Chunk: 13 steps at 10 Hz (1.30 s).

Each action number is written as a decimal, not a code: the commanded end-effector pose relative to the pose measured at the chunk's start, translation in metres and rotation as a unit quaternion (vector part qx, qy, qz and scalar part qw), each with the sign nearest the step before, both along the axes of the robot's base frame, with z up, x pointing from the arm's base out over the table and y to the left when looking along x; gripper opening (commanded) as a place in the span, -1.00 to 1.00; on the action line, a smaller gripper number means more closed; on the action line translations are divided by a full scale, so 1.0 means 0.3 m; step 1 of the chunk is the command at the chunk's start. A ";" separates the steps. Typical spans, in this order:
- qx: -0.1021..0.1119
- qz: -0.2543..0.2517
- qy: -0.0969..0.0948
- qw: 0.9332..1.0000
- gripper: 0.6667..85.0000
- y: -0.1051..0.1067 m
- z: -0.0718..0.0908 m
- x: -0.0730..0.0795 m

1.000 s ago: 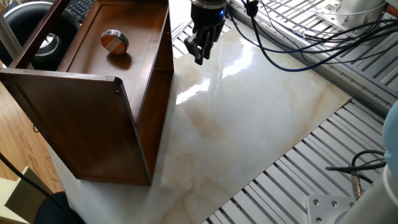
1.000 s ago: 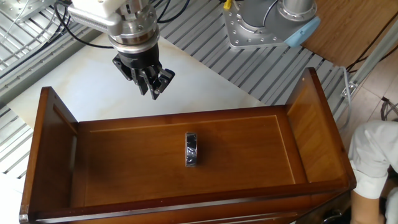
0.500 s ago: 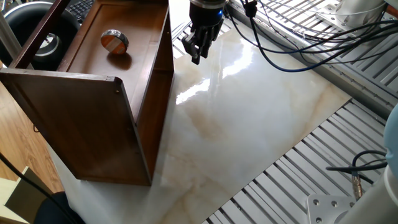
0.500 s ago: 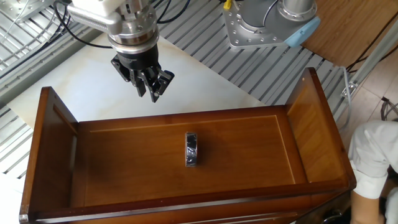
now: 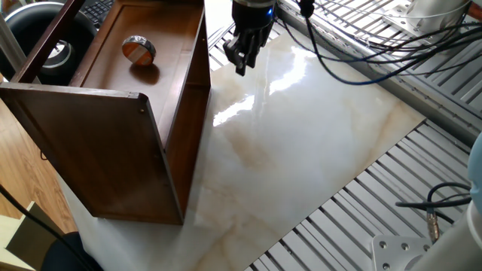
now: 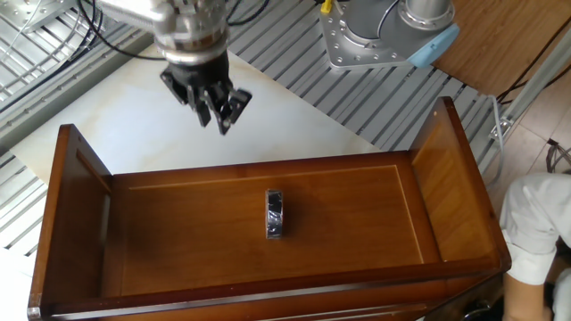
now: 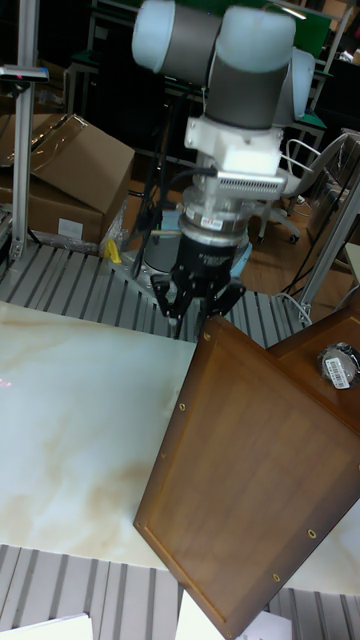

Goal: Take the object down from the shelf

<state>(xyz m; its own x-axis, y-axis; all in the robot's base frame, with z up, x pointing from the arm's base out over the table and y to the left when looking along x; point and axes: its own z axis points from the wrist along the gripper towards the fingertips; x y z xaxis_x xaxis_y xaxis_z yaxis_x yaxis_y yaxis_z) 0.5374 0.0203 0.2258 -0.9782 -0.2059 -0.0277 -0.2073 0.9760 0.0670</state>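
— One thing matters on the left of one fixed view: the object (image 5: pixel 138 50), a small silver-rimmed disc, sits on the recessed inner board of the shelf (image 5: pixel 113 150), resting on its rim with the orange-and-white face turned outward.

— So it stands on edge?

— Yes, and the other fixed view shows it edge-on near the middle of the board, which offers two flat faces for a pinch.

— And further right?

— The gripper (image 5: pixel 242 59) hangs outside the shelf, past its side panel, over the marble tabletop (image 5: pixel 316 143), well apart from the disc. It holds nothing.

— Jaws?

— They look partly open, fingertips apart, though the blur leaves me unsure. I judge they need to spread before entering the shelf, and the panel has to be cleared first.
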 end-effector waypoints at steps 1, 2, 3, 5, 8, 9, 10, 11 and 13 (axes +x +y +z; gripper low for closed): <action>0.004 0.020 0.003 1.000 -0.17 0.001 0.083 -0.030; 0.000 0.026 -0.001 1.000 -0.17 -0.004 0.083 -0.023; 0.000 0.032 -0.005 0.999 -0.17 -0.004 0.083 -0.017; -0.007 0.035 -0.012 0.999 -0.17 -0.016 0.082 -0.005; 0.007 0.029 -0.002 1.000 -0.15 0.018 0.101 -0.024; -0.002 0.029 0.006 1.000 -0.15 0.043 0.149 -0.043; -0.011 0.029 0.008 0.999 -0.15 0.068 0.192 -0.050; -0.024 0.033 0.013 0.999 -0.15 0.073 0.235 -0.050; -0.016 0.051 0.008 0.999 -0.15 0.091 0.256 -0.039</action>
<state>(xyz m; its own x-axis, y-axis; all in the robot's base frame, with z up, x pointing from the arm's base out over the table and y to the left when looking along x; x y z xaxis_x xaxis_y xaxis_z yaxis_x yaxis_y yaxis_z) 0.5265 0.0354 0.2870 -0.9603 -0.2788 -0.0070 -0.2788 0.9597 0.0339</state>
